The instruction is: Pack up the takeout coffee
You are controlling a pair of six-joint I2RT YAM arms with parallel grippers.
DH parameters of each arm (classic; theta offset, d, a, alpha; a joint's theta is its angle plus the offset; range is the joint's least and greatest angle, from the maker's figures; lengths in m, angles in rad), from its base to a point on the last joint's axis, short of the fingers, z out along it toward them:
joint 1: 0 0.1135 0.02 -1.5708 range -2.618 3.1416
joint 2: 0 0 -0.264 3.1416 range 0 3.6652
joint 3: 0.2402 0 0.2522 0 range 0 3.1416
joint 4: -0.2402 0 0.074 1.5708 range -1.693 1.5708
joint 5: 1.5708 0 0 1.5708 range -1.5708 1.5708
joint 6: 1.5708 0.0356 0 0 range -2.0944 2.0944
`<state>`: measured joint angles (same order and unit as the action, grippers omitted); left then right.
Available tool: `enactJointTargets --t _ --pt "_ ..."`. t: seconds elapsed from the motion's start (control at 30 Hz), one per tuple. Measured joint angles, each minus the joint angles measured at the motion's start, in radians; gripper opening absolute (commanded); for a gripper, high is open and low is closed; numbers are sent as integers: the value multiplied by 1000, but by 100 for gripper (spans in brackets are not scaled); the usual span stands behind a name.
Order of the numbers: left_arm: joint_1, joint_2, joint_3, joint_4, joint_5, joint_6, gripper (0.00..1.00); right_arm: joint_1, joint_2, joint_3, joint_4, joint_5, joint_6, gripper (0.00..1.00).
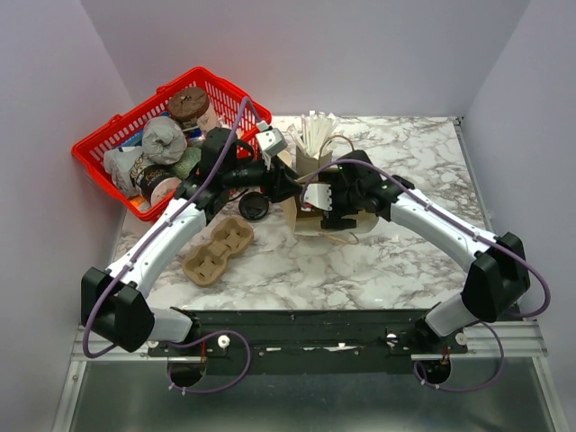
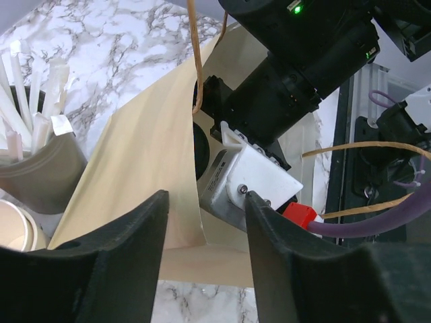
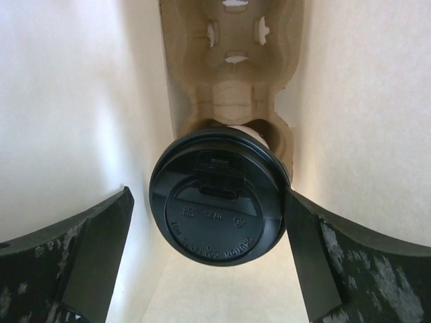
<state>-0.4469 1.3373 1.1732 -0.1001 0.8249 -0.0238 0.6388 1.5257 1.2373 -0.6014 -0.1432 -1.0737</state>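
The takeout coffee shows partly in the left wrist view and clearly in the right wrist view, as a black lid (image 3: 219, 205) with a sliver of white cup under it. It stands in a brown pulp carrier (image 3: 232, 60) at the bottom of the tan paper bag (image 1: 306, 223). My right gripper (image 3: 207, 196) reaches down into the bag, open, with one finger on each side of the lid; the right finger touches the rim and the left finger stands apart. My left gripper (image 2: 205, 198) is open at the bag's mouth, with the bag's wall edge (image 2: 135, 148) between its fingers.
A second pulp carrier (image 1: 219, 250) and a loose black lid (image 1: 255, 207) lie left of the bag. A red basket (image 1: 108, 144) of packets is at the back left. A grey cup of white sticks (image 1: 315, 148) stands behind the bag.
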Motion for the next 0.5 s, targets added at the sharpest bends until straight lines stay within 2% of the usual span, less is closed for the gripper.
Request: enactJointTargets --t 0.33,0.5 --pt "-1 10 20 2 -31 27 39 -10 -34 0 -76 -11 27 100" --pt "0 51 26 -2 -58 39 28 -2 -69 3 -91 -63 27 100"
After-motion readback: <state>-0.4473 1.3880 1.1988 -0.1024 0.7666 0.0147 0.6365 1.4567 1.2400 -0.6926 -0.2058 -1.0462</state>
